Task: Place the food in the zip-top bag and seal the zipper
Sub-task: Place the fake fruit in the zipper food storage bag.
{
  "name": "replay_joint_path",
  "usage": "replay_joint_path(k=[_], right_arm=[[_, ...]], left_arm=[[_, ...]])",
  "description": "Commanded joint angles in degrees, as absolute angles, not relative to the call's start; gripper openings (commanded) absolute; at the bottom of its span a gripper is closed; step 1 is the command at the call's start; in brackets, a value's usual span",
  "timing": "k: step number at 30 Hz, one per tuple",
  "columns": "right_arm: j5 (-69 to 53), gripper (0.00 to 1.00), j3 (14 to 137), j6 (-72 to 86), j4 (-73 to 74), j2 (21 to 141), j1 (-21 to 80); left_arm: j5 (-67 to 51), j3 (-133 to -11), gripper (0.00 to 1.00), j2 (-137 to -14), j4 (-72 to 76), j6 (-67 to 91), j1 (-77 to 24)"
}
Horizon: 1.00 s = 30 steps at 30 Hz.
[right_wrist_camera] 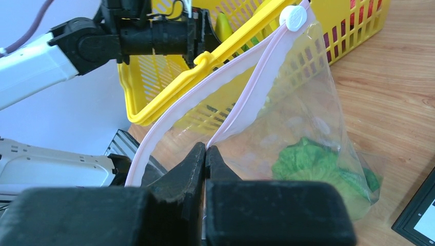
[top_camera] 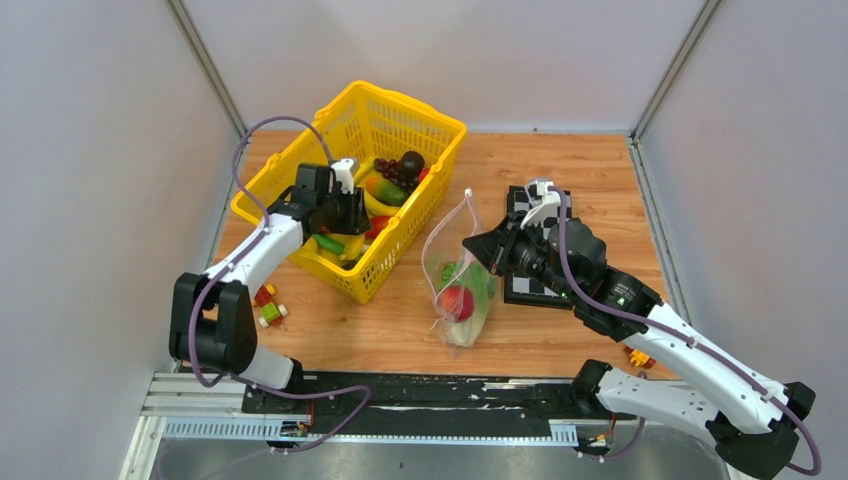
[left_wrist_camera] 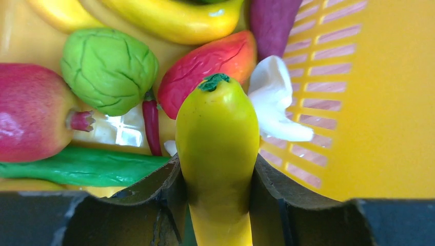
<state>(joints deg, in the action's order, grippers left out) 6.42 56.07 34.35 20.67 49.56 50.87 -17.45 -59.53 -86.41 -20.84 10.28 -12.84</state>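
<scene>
My left gripper [top_camera: 345,212] is down inside the yellow mesh basket [top_camera: 440,125], shut on a yellow toy fruit with a green tip [left_wrist_camera: 218,123] that stands between its fingers [left_wrist_camera: 154,187]. Around it lie green lettuce [left_wrist_camera: 109,69], a banana [left_wrist_camera: 174,18], a red fruit [left_wrist_camera: 205,64] and a cucumber [left_wrist_camera: 82,166]. My right gripper [right_wrist_camera: 206,149] is shut on the pink zipper [right_wrist_camera: 246,77] and holds the mouth of the zip-top bag [right_wrist_camera: 308,102] open. The bag [top_camera: 450,250] holds lettuce [right_wrist_camera: 313,164] and a red round fruit [top_camera: 457,302].
Purple grapes [top_camera: 395,168] lie at the basket's far end. A chessboard [top_camera: 525,290] lies under my right arm. Small toy blocks [top_camera: 268,305] sit left of the basket, and another block [top_camera: 640,357] sits near the right arm's base. Grey walls enclose the table.
</scene>
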Motion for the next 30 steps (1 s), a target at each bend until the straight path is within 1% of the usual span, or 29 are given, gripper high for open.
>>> replay_joint_path(k=[1, 13, 20, 24, 30], right_arm=[[6.8, 0.0, 56.5, 33.4, 19.1, 48.7, 51.0], [7.4, 0.0, 55.9, 34.1, 18.1, 49.0, 51.0], [7.3, 0.0, 55.7, 34.6, 17.2, 49.5, 51.0], [7.0, 0.0, 55.7, 34.8, 16.8, 49.9, 51.0], [6.5, 0.0, 55.6, 35.3, 16.3, 50.1, 51.0]], left_arm=[[-18.3, -59.5, 0.25, -78.4, -19.1, 13.6, -12.8], [-23.1, -56.3, 0.26, -56.8, -6.7, 25.2, -12.9], [-27.9, -52.9, 0.27, -48.4, 9.1, 37.7, -13.5], [-27.0, -51.7, 0.28, -46.1, 17.1, 42.3, -17.5], [-20.0, -50.6, 0.28, -46.3, 26.1, 42.3, -30.0]])
